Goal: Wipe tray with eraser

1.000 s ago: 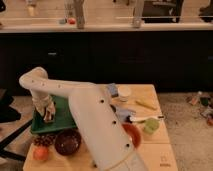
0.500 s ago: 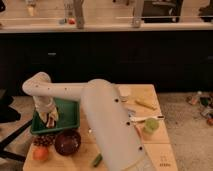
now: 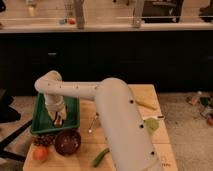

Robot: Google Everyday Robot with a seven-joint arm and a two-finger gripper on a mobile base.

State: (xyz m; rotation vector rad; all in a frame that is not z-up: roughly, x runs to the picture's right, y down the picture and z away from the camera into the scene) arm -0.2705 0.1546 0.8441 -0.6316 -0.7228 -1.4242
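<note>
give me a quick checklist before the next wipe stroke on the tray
1. Gripper over the tray: ok, it hangs low inside the rim.
2. Eraser held: cannot tell, nothing distinct shows at the gripper.
3. Eraser touching the tray floor: cannot tell.
4. Tray on the table: ok, at its left edge.
5. Bowl out of the stroke: ok, outside the tray's near rim.
6. Fork: ok, right of the tray.

Dark cabinet front (image 3: 125,60) behind wooden table (image 3: 155,100); pale countertop (image 3: 110,26) above, speckled floor (image 3: 185,115), gripper (image 3: 58,119) over tray.
</note>
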